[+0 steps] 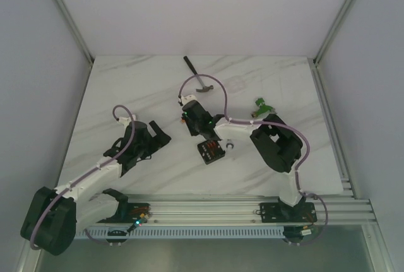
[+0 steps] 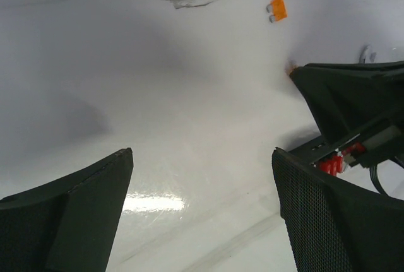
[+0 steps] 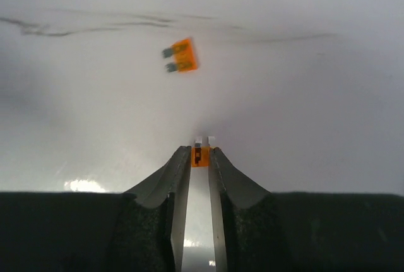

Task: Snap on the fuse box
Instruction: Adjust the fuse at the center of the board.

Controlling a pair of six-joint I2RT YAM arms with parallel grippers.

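- Black squarish plastic fuse box point(image 1: 210, 152), red fuses point(image 2: 331, 165) inside, sits mid white marble worktop point(image 1: 126, 95).
- Between the right fingers point(image 3: 227, 180) a small orange fuse point(image 3: 200, 156) is pinched; the left fingers point(image 2: 76, 215) stand wide apart.

Overhead downward; two low wrist close-ups

Your two arms, bolted on the mounting rail point(image 1: 208, 207): the left arm point(image 1: 88, 177) and right arm point(image 1: 278, 147) pair black joint housings with white links, each trailed by a looping lilac cable point(image 1: 124, 106). Farthest from the rail, the black wedge-shaped fingers point(image 2: 328, 221) carry a fine mesh texture.
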